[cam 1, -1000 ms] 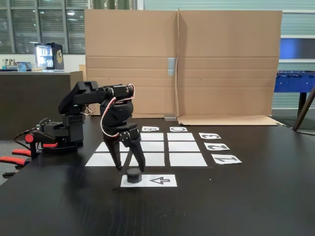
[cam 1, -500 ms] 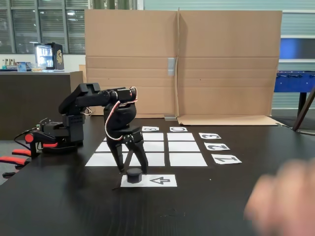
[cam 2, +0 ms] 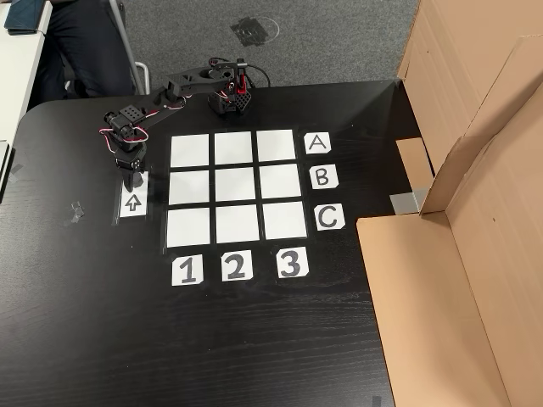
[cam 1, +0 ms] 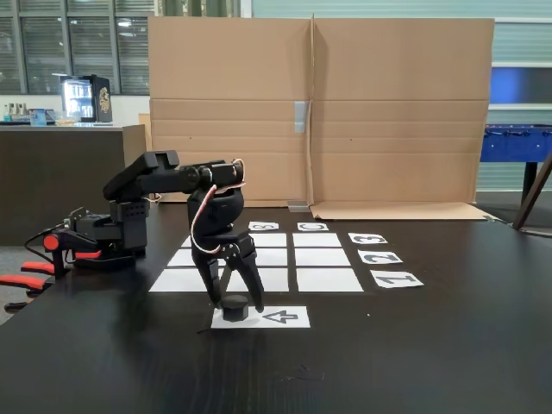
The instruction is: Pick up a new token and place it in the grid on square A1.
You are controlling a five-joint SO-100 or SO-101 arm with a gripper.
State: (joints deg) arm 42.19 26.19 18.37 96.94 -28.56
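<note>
The spread pincer (cam 1: 235, 304) straddled the token (cam 1: 235, 308) on the arrow strip (cam 1: 285, 317); next, pinching, then lifting toward square A1 (cam 2: 191, 151).

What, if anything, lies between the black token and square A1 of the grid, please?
In the other view, nothing but bare black table separates the token on the arrow strip from square A1; the gripper stands over the token.

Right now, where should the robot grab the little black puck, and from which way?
Across its low side wall, from straight above. The token lies flat on the arrow strip, short and narrow, and the gripper already straddles it with fingers pointing down on either side.
</note>
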